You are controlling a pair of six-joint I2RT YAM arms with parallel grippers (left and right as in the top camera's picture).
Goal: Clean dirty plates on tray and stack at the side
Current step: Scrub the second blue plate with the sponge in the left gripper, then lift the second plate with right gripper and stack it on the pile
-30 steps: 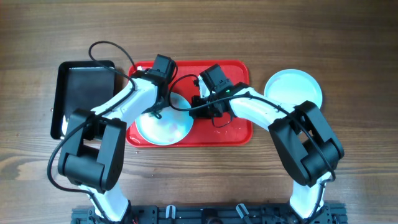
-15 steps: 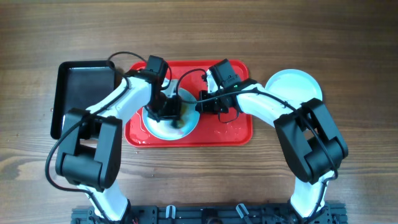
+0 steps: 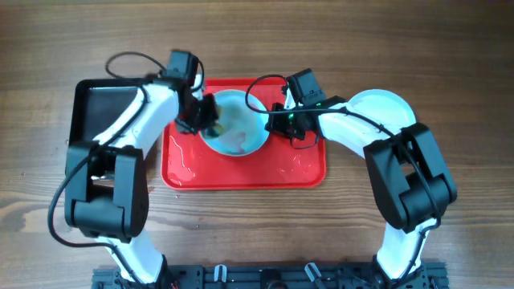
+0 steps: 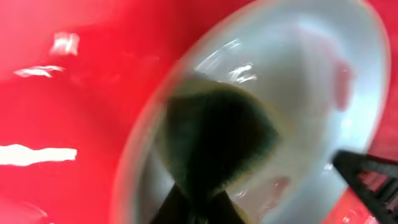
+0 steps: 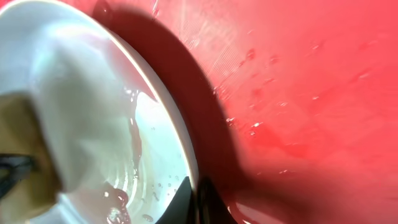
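A pale mint plate (image 3: 237, 127) is held tilted over the back middle of the red tray (image 3: 241, 172), with pink-red smears on its face. My right gripper (image 3: 279, 120) is shut on its right rim; in the right wrist view the jaws (image 5: 196, 200) pinch the rim of the plate (image 5: 93, 93) above the wet tray (image 5: 298, 93). My left gripper (image 3: 202, 117) is shut on a dark green and yellow sponge (image 4: 211, 134), which presses on the plate (image 4: 311, 93) at its left side. The left gripper (image 4: 198, 208) shows over the plate's left side.
Another pale plate (image 3: 384, 111) lies on the wooden table right of the tray, partly under my right arm. A black tray (image 3: 100, 120) sits to the left of the red one. Water films the red tray's floor (image 3: 289, 168).
The plate has moved from the tray's front left up to its back middle, and both grippers went with it. The left gripper with the sponge shifted from the plate's middle to its left side.
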